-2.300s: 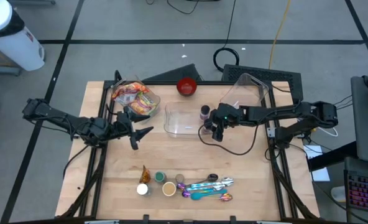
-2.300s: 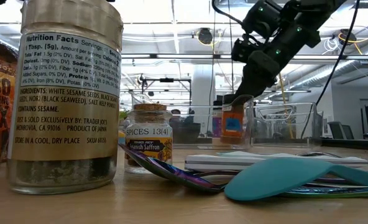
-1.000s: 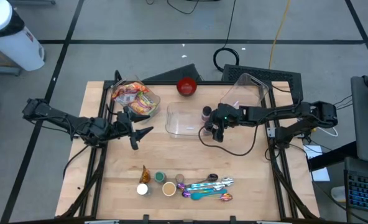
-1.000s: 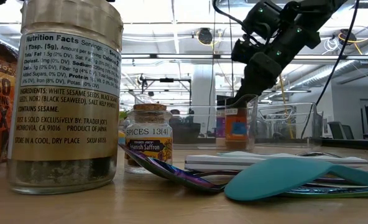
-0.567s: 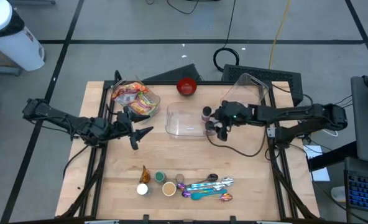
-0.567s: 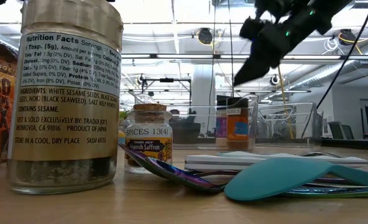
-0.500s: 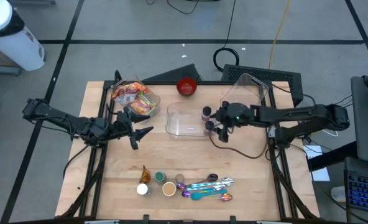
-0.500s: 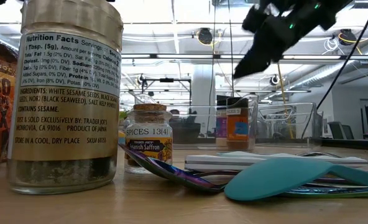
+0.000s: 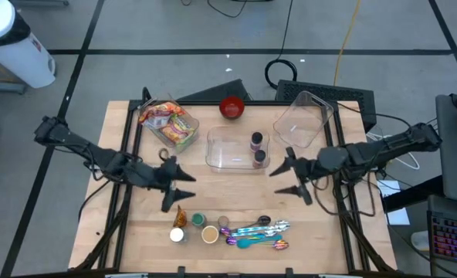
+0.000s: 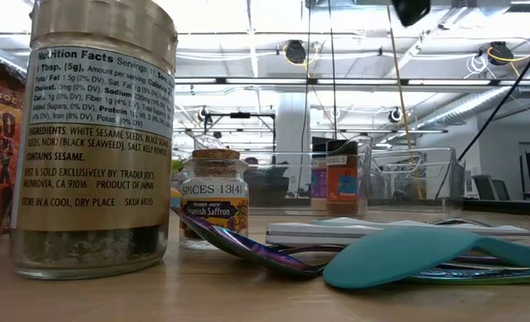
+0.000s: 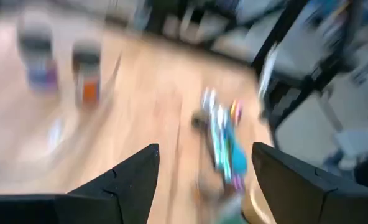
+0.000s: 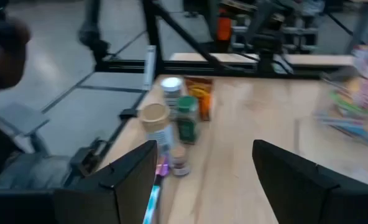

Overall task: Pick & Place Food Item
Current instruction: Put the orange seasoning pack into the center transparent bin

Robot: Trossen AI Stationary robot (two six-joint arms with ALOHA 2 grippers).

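A clear container [image 9: 230,151] stands mid-table with two spice jars upright in its right end: an orange-labelled one [image 9: 258,158] [image 10: 341,177] and a purple-labelled one [image 9: 256,140] [image 10: 320,179]. My right gripper [image 9: 277,181] is open and empty, raised over the table to the right of and nearer than the container; its wrist view [image 12: 202,174] looks toward the spice jars [image 12: 171,121] at the near edge. My left gripper [image 9: 181,190] is open and empty, left of and nearer than the container; its wrist view [image 11: 202,180] is blurred.
Several spice jars [image 9: 198,228] and coloured spoons [image 9: 255,230] lie along the near edge. A bowl of snack bags [image 9: 169,123] sits far left, a red bowl [image 9: 231,106] at the far edge, another clear container far right.
My right gripper has let go of the orange-labelled jar, which stands in the container beside the purple one. The gripper has risen, then swung toward the table's near and right edges. My left gripper has moved a little toward the near edge and the right.
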